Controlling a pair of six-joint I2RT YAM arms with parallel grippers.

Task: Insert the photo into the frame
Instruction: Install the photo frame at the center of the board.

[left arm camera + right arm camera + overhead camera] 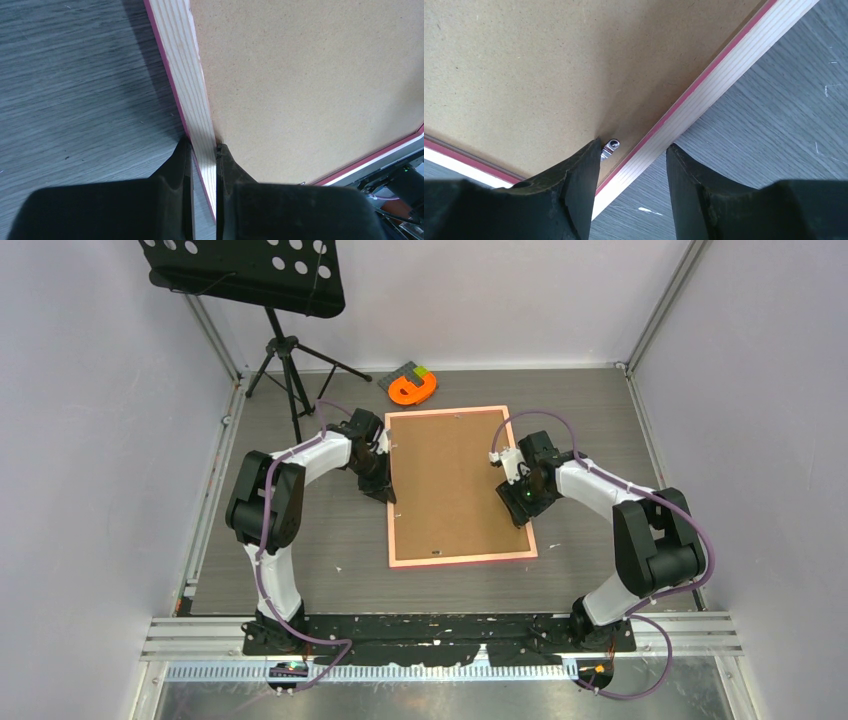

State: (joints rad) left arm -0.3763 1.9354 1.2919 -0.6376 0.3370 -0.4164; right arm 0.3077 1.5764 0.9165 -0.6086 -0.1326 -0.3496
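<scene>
The frame (460,560) lies face down in the middle of the table (300,540), with its brown backing board (450,480) up. The left gripper (202,146) is clamped on the frame's left rail. The right gripper (634,146) stands with its fingers apart over the right rail, one finger beside a metal clip (610,147). The photo is not visible. Just beyond the far left corner lies an orange object (413,390).

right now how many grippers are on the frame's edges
2. The left gripper is clamped on the frame at its left rail. The right gripper straddles the right rail with jaws apart, one finger beside a small metal tab.
</scene>
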